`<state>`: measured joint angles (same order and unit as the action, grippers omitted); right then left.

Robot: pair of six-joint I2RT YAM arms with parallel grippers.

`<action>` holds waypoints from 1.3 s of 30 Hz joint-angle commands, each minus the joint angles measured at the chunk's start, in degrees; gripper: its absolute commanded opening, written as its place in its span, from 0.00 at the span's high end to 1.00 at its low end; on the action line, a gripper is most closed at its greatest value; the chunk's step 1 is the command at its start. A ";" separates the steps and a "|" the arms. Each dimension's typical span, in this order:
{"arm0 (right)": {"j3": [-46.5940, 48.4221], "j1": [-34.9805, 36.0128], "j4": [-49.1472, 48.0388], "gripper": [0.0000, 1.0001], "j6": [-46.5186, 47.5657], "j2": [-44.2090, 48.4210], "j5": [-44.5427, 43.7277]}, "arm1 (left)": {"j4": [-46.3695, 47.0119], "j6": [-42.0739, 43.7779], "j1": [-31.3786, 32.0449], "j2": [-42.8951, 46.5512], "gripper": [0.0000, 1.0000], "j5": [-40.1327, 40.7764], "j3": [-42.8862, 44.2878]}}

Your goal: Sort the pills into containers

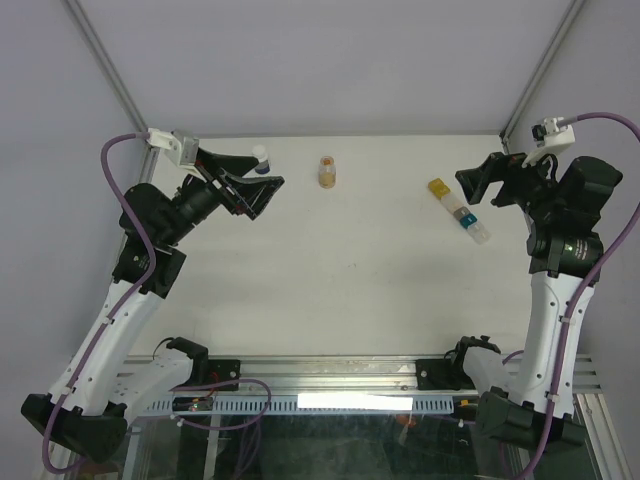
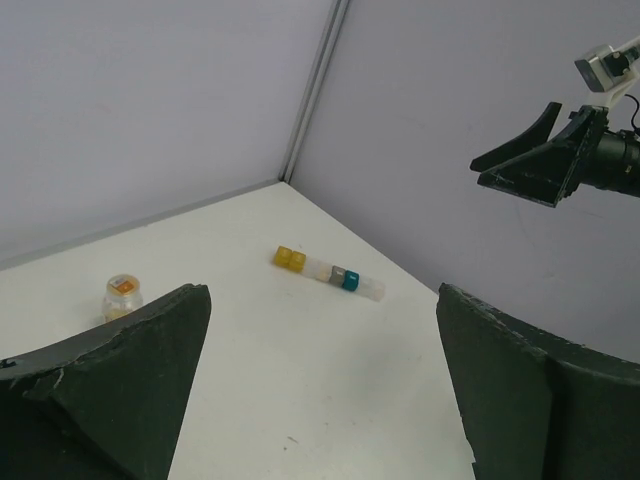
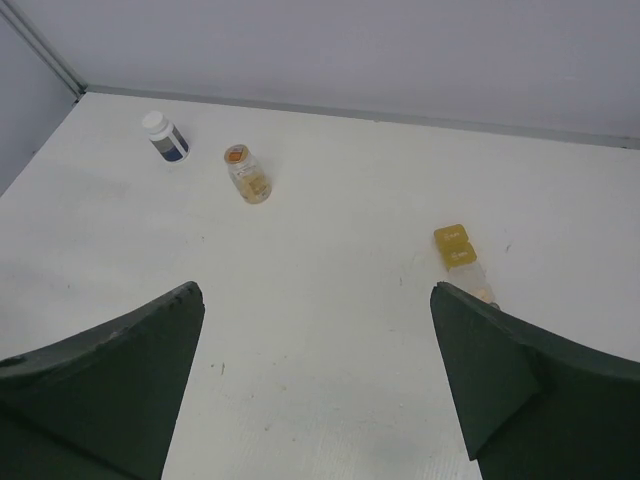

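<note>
The containers (image 1: pixel 458 210) are a short strip of yellow, clear, teal and clear compartments lying at the back right of the table. The strip also shows in the left wrist view (image 2: pixel 328 272) and, partly hidden by a finger, in the right wrist view (image 3: pixel 456 250). No loose pills show on the table. A faint tan bit (image 3: pixel 482 293) sits in a clear compartment. My left gripper (image 1: pixel 262 178) is open and empty, raised at the back left (image 2: pixel 322 300). My right gripper (image 1: pixel 472 185) is open and empty, raised just right of the strip (image 3: pixel 316 290).
A small clear orange-tinted vial (image 1: pixel 327 171) stands at the back centre and shows in both wrist views (image 2: pixel 122 295) (image 3: pixel 247 173). A white-capped dark blue bottle (image 1: pixel 261 160) stands beside the left gripper (image 3: pixel 165 136). Grey walls close the back and sides.
</note>
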<state>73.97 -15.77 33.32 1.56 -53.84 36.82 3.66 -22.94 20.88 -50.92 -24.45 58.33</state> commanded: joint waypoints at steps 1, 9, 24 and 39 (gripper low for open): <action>0.77 -0.57 -1.91 0.01 0.80 0.19 1.17 | 0.03 0.99 -0.55 1.08 0.01 -0.93 0.15; -3.59 -0.58 -2.31 0.00 11.64 -1.41 11.48 | 4.25 -1.13 -0.57 0.75 0.01 -2.35 -3.13; -7.69 1.35 1.90 0.01 43.81 -19.75 1.69 | 15.03 4.02 4.43 -7.26 0.01 -1.01 -12.68; 8.67 3.50 -0.87 0.03 37.59 -49.47 -8.53 | 31.69 12.58 8.70 -30.46 0.01 -6.50 8.06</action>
<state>78.30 -13.65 35.03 40.69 -99.77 31.83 28.23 -16.75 27.44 -79.90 -27.77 58.11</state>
